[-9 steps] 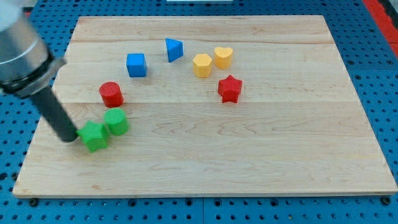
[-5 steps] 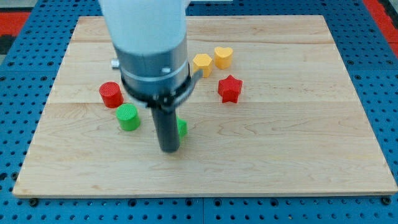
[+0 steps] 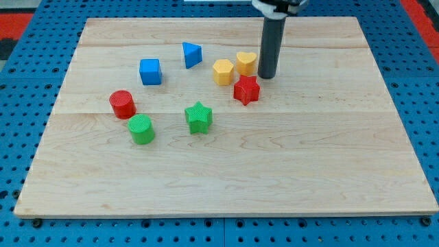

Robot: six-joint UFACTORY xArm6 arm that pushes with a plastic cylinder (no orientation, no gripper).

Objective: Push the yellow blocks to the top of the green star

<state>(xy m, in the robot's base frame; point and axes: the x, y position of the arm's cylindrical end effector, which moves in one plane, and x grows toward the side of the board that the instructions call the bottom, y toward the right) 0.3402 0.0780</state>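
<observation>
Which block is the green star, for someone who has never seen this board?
Start at the wooden board and find the two green blocks left of its middle. The green star is the right-hand one, below the yellow blocks. Its neighbour, the green cylinder, is round; the star has points.

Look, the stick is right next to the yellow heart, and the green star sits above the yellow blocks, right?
Not quite. The camera view shows the green star below the yellow blocks, nearer the view's bottom, not above them. The rest holds: my tip stands just to the view's right of the yellow heart, with the yellow hexagon on its other side.
</observation>
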